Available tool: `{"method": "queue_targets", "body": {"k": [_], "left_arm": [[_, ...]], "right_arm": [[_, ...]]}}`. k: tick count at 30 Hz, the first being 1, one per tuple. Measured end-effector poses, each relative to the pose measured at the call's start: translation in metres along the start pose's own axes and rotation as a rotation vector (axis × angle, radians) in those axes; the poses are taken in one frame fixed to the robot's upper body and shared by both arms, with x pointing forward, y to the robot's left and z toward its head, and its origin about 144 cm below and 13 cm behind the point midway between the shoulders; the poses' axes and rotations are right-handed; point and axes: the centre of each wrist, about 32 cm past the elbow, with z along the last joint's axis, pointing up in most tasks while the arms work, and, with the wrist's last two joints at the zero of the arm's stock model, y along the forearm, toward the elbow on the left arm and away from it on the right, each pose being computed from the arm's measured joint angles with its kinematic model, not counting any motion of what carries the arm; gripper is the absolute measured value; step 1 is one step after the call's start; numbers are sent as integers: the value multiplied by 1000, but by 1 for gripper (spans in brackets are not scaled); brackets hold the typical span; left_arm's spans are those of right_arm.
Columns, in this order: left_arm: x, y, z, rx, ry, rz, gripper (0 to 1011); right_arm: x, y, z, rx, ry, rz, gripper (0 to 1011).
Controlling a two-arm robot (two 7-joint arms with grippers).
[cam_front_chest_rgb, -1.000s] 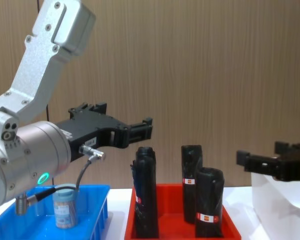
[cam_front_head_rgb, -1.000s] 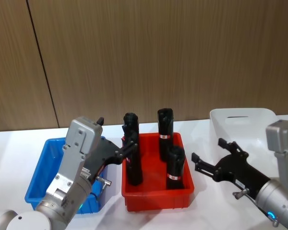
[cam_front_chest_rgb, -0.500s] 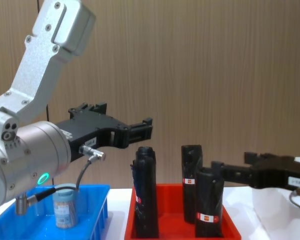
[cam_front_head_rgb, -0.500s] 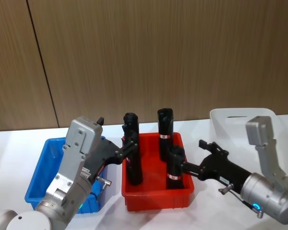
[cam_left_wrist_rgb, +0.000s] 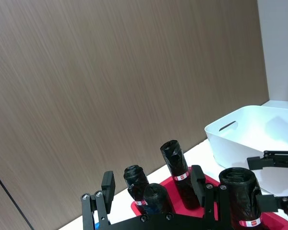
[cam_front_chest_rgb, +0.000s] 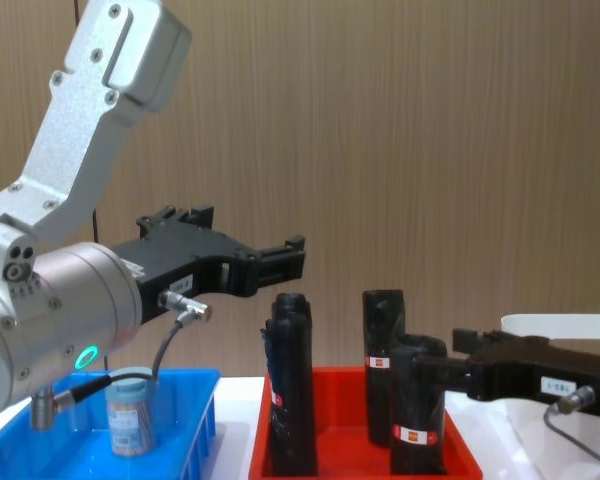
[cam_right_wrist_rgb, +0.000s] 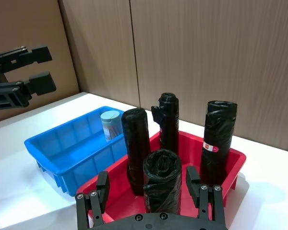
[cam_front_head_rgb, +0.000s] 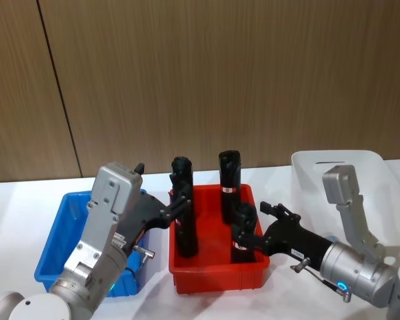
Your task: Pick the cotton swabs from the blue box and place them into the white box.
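The right gripper [cam_front_head_rgb: 248,235] is reaching over the near right corner of the red tray [cam_front_head_rgb: 217,279], its jaws spread wide and holding nothing, and the nearest black wrapped roll [cam_front_head_rgb: 243,233] is sitting between or just in front of its fingertips; whether a finger is touching the roll cannot be told. That is where the trouble is looming: the task is asking for the cotton swabs, not the rolls, so if this gripper is closing here it is likely seizing the wrong thing, and if it is pushing on toward the blue box it is likely knocking the upright rolls over, since they are standing tall and narrow and close together in its path. The one jar of cotton swabs [cam_front_chest_rgb: 130,413] in sight is standing upright in the blue box [cam_front_head_rgb: 59,263], at the left edge of the worktop [cam_front_head_rgb: 13,213], well apart from the right gripper and on the far side of the tray from it. The left gripper [cam_front_chest_rgb: 282,258] is hanging above the gap between the blue box and the tray, its jaws parted and empty, higher than the jar. Farther off, the white box [cam_front_head_rgb: 333,170] is waiting at the right edge of the worktop.
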Motion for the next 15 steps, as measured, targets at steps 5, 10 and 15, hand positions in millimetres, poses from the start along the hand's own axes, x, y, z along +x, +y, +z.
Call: {"method": "queue_targets", "body": {"k": [5,10,15], "left_arm": [[0,0,0,0,0,0,1003],[0,0,0,0,0,0,1003],[0,0,0,0,0,0,1003]], "right_arm": [[3,5,-6,-6,8,16,1002],[5,9,-9,-8,14,27,1002],[6,14,-13,-7,19,37,1002]]}}
